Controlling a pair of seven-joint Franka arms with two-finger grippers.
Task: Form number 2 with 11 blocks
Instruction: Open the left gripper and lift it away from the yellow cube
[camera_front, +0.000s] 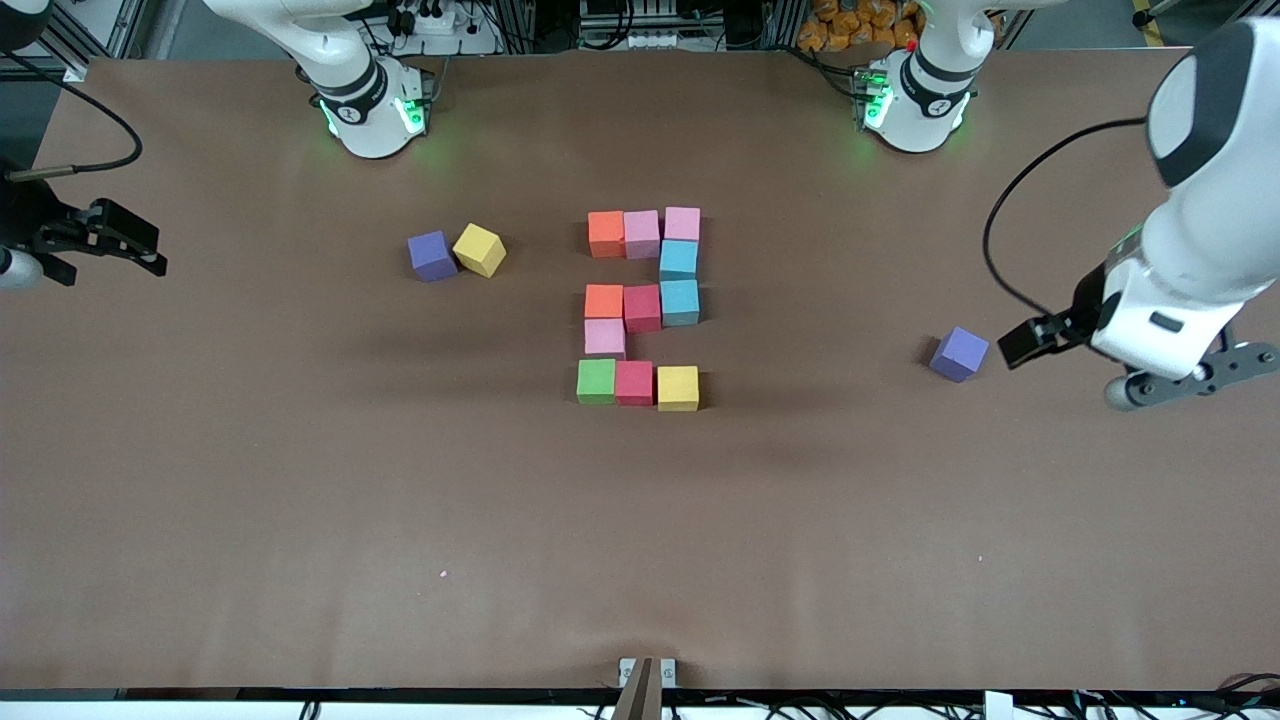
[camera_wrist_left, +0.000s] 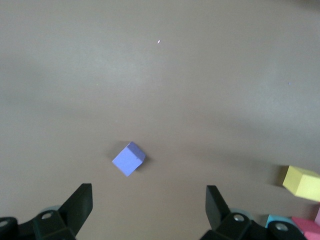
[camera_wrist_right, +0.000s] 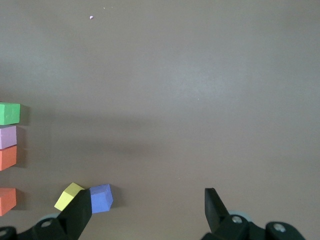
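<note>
Eleven blocks (camera_front: 641, 307) sit grouped mid-table. A pair of cubes (camera_front: 456, 253), seemingly touching, lies toward the right arm's end; a lone cube (camera_front: 958, 354) toward the left arm's.

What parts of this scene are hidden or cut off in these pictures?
- Front view: the left gripper is partly hidden by its own arm.
- Front view: the right gripper is partly cut by the edge.
- Left wrist view: the light blue block is mostly covered by a finger.
</note>
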